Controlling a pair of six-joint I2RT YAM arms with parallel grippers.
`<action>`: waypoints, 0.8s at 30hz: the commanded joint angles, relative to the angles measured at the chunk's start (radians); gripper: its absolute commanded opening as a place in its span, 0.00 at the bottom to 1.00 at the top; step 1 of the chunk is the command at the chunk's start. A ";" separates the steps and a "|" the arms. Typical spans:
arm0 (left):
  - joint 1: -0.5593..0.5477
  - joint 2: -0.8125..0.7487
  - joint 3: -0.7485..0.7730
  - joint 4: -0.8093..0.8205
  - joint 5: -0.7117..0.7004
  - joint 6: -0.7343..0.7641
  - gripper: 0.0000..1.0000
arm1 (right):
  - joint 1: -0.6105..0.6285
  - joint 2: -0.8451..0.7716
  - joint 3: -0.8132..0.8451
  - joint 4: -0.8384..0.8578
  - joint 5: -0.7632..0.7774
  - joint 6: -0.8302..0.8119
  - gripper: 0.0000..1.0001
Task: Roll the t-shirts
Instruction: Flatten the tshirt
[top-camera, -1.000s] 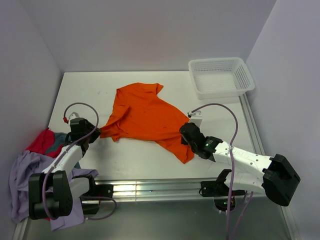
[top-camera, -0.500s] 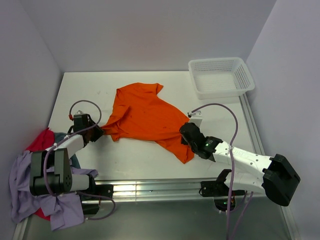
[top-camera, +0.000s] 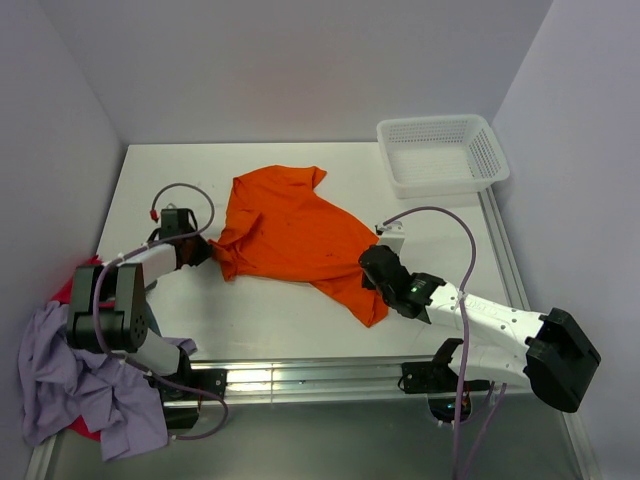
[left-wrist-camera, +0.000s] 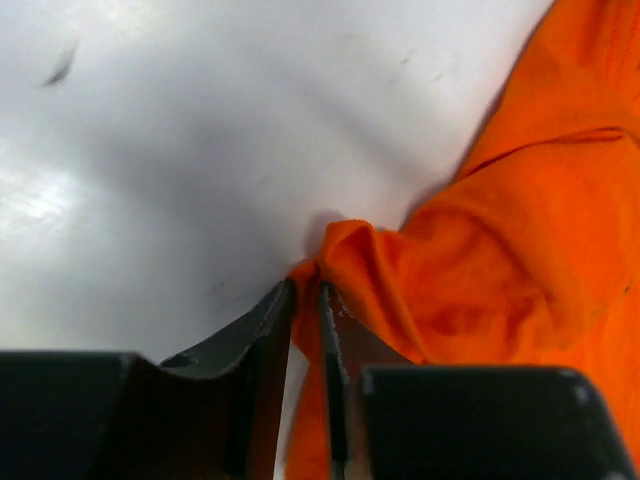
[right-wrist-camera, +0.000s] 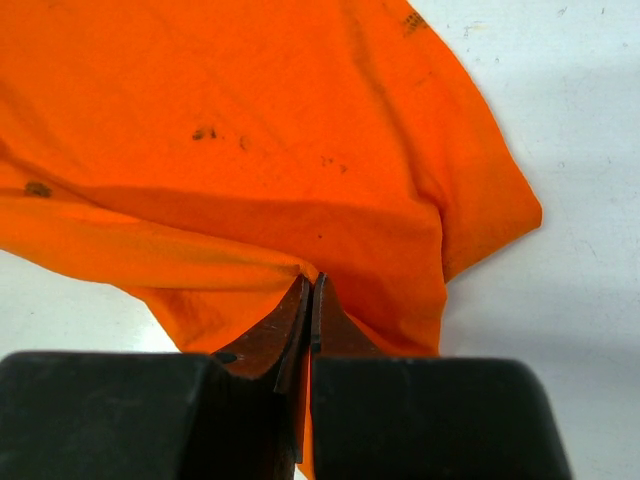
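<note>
The orange t-shirt (top-camera: 290, 232) lies crumpled and spread across the middle of the white table. My left gripper (top-camera: 203, 252) is closing on its left corner; the left wrist view shows orange cloth (left-wrist-camera: 470, 270) between the jaws (left-wrist-camera: 306, 292). My right gripper (top-camera: 368, 266) is shut on the shirt's right lower edge; the right wrist view shows the fabric (right-wrist-camera: 270, 130) bunched at the closed tips (right-wrist-camera: 311, 284). A lavender shirt (top-camera: 60, 370) and a red one (top-camera: 66, 290) lie heaped at the near left.
A white mesh basket (top-camera: 441, 153) stands at the back right corner. Purple walls close in the table on the left, back and right. A metal rail (top-camera: 300, 375) runs along the near edge.
My left arm has swung away from the near-left heap toward the back, and its gripper has come down and begun to close on the shirt's left corner. The right arm has not moved.
</note>
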 joint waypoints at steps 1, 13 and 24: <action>-0.062 0.109 0.048 -0.152 -0.105 0.045 0.23 | 0.006 -0.028 -0.003 0.030 0.012 -0.006 0.00; -0.076 0.103 0.076 -0.180 -0.105 0.058 0.00 | 0.005 -0.050 -0.016 0.038 0.007 -0.009 0.00; -0.074 -0.340 0.142 -0.295 -0.096 -0.040 0.00 | 0.003 -0.043 0.094 -0.069 -0.002 -0.018 0.00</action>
